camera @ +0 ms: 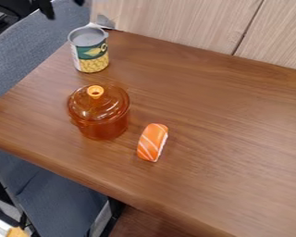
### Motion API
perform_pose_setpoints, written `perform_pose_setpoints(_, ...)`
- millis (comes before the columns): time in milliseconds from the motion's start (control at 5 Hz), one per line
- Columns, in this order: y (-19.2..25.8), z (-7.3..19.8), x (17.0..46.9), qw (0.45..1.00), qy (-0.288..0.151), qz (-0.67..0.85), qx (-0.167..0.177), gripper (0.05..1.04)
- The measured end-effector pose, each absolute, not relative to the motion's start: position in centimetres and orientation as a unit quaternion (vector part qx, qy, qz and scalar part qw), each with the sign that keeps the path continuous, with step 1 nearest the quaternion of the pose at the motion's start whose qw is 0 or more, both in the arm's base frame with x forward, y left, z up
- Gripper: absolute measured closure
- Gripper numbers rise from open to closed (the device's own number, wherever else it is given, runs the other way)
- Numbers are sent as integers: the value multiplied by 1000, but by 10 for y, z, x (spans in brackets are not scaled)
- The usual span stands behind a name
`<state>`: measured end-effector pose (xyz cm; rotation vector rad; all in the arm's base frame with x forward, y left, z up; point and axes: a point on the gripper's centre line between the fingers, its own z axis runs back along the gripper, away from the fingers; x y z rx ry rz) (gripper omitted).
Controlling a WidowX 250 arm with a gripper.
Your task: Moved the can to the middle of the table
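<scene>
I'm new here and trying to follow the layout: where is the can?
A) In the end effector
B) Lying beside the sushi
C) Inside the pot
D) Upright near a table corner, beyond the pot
D: the can stands upright near the table's upper-left corner, farther from the camera than the orange pot.

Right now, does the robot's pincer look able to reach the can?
Probably yes: the pincer looks open near the can, with nothing visible between them; the orange pot stands on the can's far side.
</scene>
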<state>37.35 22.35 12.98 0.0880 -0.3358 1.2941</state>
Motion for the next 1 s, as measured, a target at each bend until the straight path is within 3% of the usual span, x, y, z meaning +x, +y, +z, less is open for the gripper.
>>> perform_pose_setpoints(400,252,95,381,754,-120,643,60,84)
perform_pose_setpoints(1000,218,66,391,739,-101,666,26,84)
